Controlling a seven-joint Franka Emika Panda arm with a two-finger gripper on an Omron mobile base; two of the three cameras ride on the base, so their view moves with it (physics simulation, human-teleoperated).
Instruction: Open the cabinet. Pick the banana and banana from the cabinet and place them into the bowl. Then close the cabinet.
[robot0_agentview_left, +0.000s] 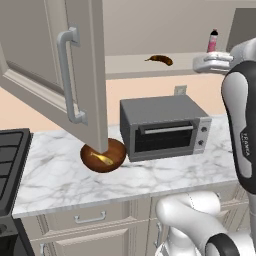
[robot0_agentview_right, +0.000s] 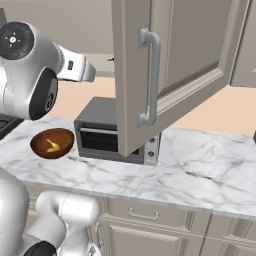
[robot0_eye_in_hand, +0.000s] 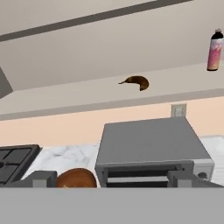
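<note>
The cabinet (robot0_agentview_left: 75, 65) stands open, both doors swung out over the marble table (robot0_agentview_left: 165, 175), and on its shelf the dark brown banana (robot0_agentview_left: 160, 60) lies well apart from the pink bottle (robot0_agentview_left: 212, 41). On the table the grey toaster oven (robot0_agentview_left: 165, 127) stands just beside the dark reddish-brown bowl (robot0_agentview_left: 103, 155), and the yellow banana (robot0_agentview_left: 104, 159) lies inside this bowl. The gripper (robot0_eye_in_hand: 111, 178) is opened wide and holds nothing, facing the shelf from above the oven.

White marble table (robot0_agentview_left: 65, 175); grey oven (robot0_agentview_left: 165, 127) on it, black stove (robot0_agentview_left: 11, 160) left of oven, peach wall (robot0_agentview_left: 220, 95) with socket (robot0_agentview_left: 180, 90) behind oven.
</note>
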